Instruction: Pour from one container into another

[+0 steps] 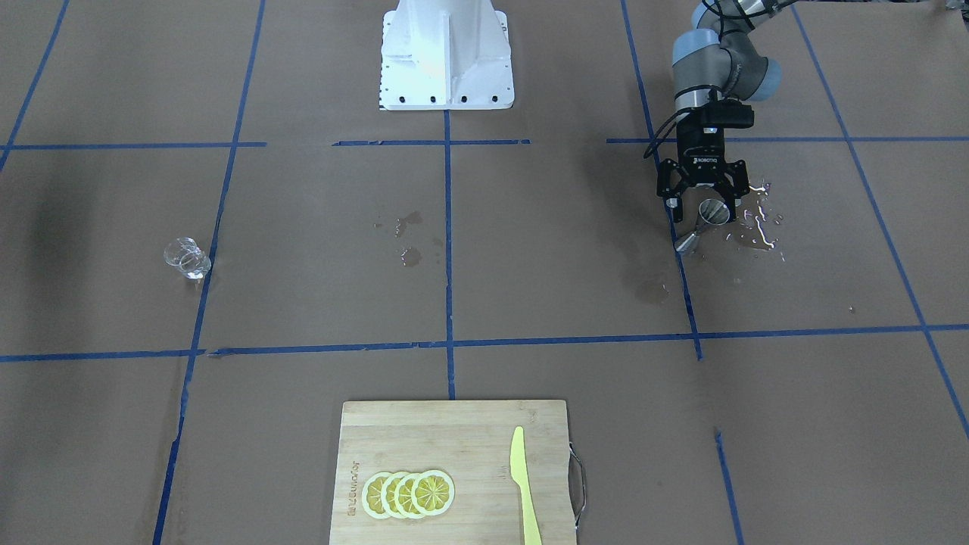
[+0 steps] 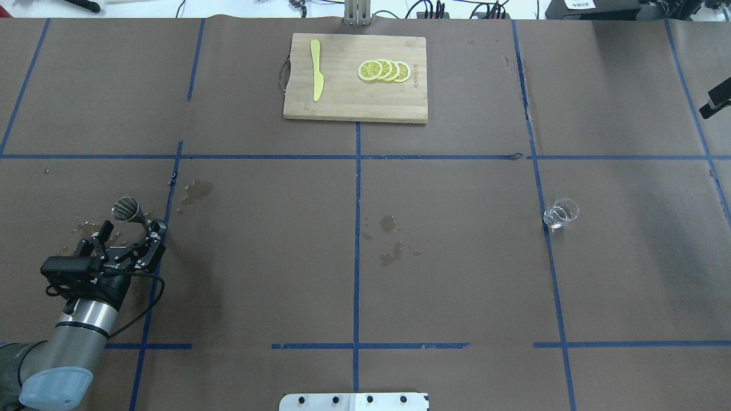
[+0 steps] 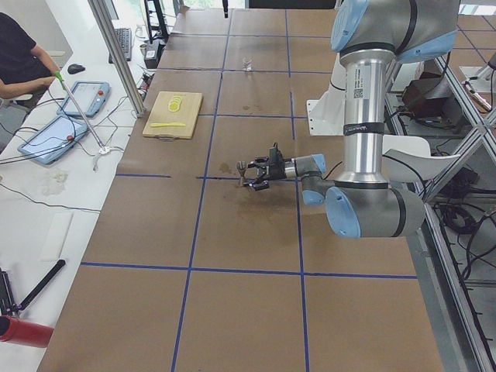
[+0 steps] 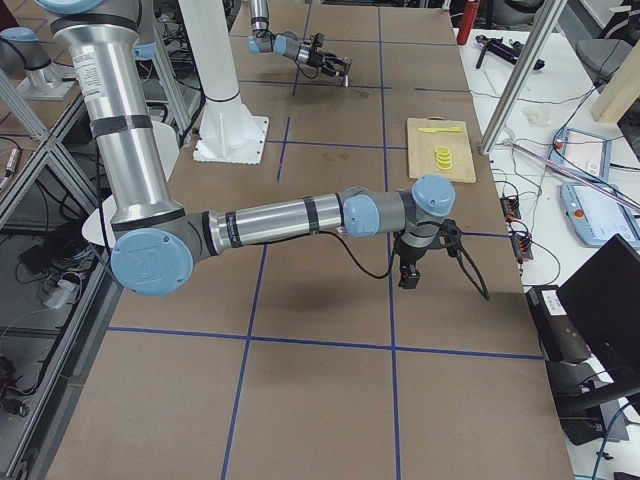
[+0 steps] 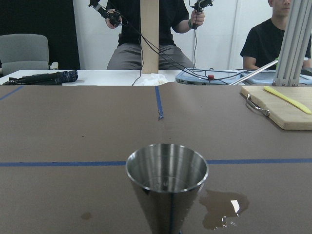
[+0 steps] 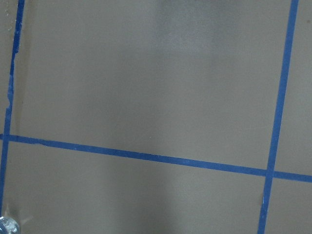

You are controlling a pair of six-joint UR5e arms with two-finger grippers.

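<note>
The silver jigger [image 2: 127,209] stands upright on the brown table near the robot's left end. It fills the lower middle of the left wrist view [image 5: 167,183]. My left gripper [image 2: 130,227] is low and level behind it, open, with its fingertips just short of the jigger on either side [image 1: 704,203]. The clear glass beaker [image 2: 561,213] stands alone on a blue tape line far to the right [image 1: 186,257]. My right gripper [image 4: 408,272] hangs pointing down over the right end of the table. It is open.
Spilled water [image 1: 757,227] glistens beside the jigger, and damp stains [image 2: 391,240] mark the table's middle. At the far edge a bamboo cutting board [image 2: 342,103] holds lemon slices [image 2: 384,70] and a yellow knife [image 2: 316,69]. People sit beyond the table [image 5: 156,29].
</note>
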